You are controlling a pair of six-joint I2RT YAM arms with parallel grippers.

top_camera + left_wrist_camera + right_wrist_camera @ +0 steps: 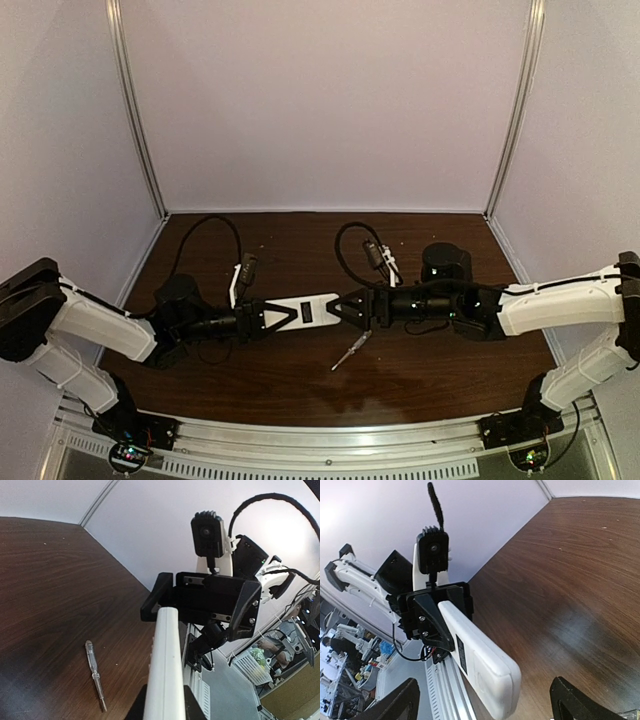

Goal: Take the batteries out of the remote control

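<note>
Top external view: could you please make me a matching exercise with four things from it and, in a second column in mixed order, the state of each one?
Things
1. remote control
2. screwdriver
3. left gripper
4. right gripper

States
A. open, fingers apart near the remote's free end
B. lies on the table, in front of the arms' meeting point
C. held above the table, between the two arms
D. shut on one end of the remote

Right pairs: 1-C, 2-B, 3-D, 4-A
</note>
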